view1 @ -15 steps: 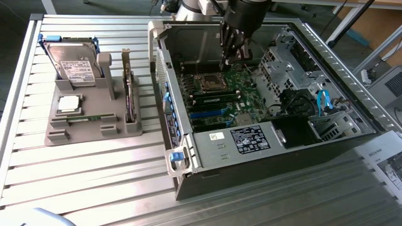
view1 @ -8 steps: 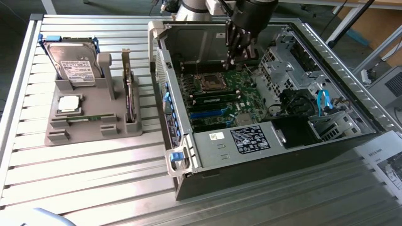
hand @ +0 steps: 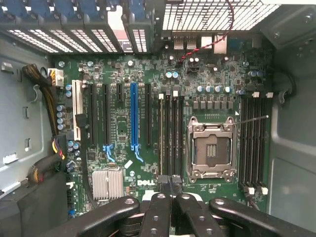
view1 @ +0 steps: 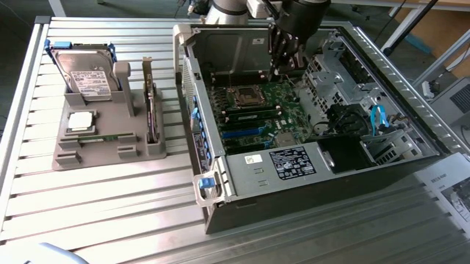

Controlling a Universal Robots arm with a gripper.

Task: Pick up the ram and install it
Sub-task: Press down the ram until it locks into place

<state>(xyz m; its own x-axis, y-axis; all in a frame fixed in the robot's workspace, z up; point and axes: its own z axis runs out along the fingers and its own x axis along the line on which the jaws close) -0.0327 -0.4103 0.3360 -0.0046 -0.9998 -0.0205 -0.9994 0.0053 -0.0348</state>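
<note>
1. The slatted metal desk (view1: 110, 220) carries an open computer case (view1: 309, 203) lying on its side, with a grey holder (view1: 96, 157) beside it toward the exterior view's left.
2. Inside the case, the green motherboard (view1: 257, 118) lies flat and exposed. Its processor socket (view1: 248, 97) is empty, and a blue cable (view1: 378, 118) sits toward the exterior view's right.
3. The ram (view1: 99, 138) lies flat in a slot of the holder, well apart from the hand. It is just beside the square silver processor chip (view1: 81, 122).
4. A dark expansion card (view1: 151, 110) stands upright on the holder's side nearest the case. A hard drive (view1: 85, 74) stands at the holder's far end.
5. Farther back, the hand (view1: 288, 67) hangs inside the open case above the motherboard, near the socket.
6. In the wrist view the hand (hand: 173, 190) is clenched, its black fingers (hand: 160, 212) pressed together. Nothing sits between them.
7. Past the fingertips in that view lie the black memory slots (hand: 170, 133). They run between a long blue slot (hand: 133, 118) and the socket (hand: 210, 148).
</note>
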